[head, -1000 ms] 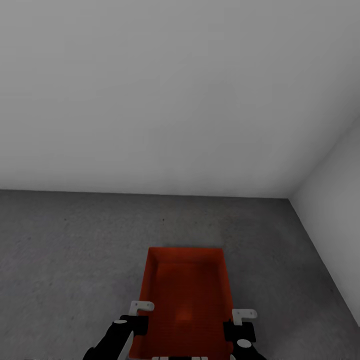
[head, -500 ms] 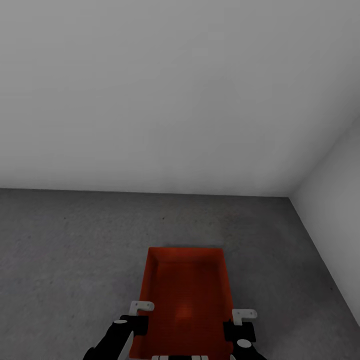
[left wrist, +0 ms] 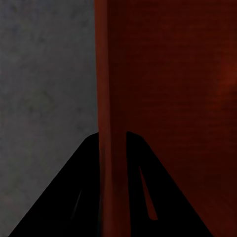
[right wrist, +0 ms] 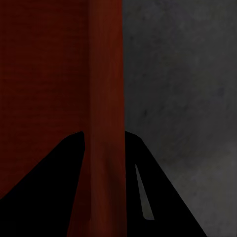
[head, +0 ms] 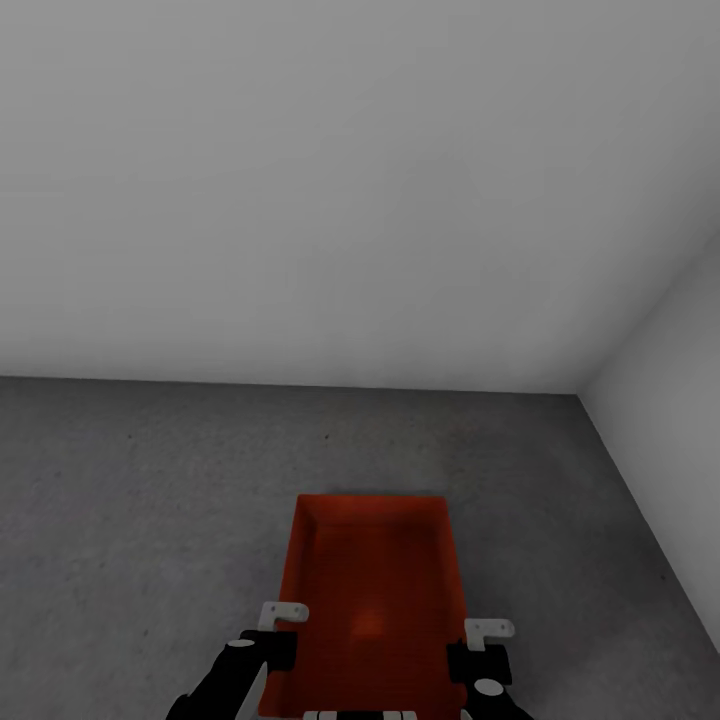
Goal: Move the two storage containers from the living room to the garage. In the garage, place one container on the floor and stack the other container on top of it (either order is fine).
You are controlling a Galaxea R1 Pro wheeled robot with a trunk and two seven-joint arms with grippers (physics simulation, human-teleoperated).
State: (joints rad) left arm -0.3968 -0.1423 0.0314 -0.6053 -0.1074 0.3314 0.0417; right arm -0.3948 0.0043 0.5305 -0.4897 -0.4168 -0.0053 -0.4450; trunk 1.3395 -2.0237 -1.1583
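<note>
left gripper (head: 268,650): at the bottom edge of the head view, closed onto the left long wall of the storage container (head: 372,600); in the left wrist view the two black fingers (left wrist: 79,192) sit one on each side of the orange-red wall, wall pinched between them
right gripper (head: 478,658): at the bottom of the head view, clamped on the right long wall of the same bin; right wrist view has the wall running between the black fingers (right wrist: 163,197), one inside, one outside
storage container: orange-red, lidless, nothing inside it, long axis pointing away from the robot, held between both grippers just in front of the trunk; whether its base touches the ground cannot be told
floor (head: 140,520): dark grey mottled concrete, seen beside the bin wall in both wrist views and all around the bin in the head view
in the way: nothing stands on the concrete ahead of the bin, out to the walls
back wall (head: 330,200): plain pale grey, beyond the bin, meets the concrete in a straight line
side wall (head: 670,400): pale grey, on the right, joins the back wall in a corner to the far right of the bin
</note>
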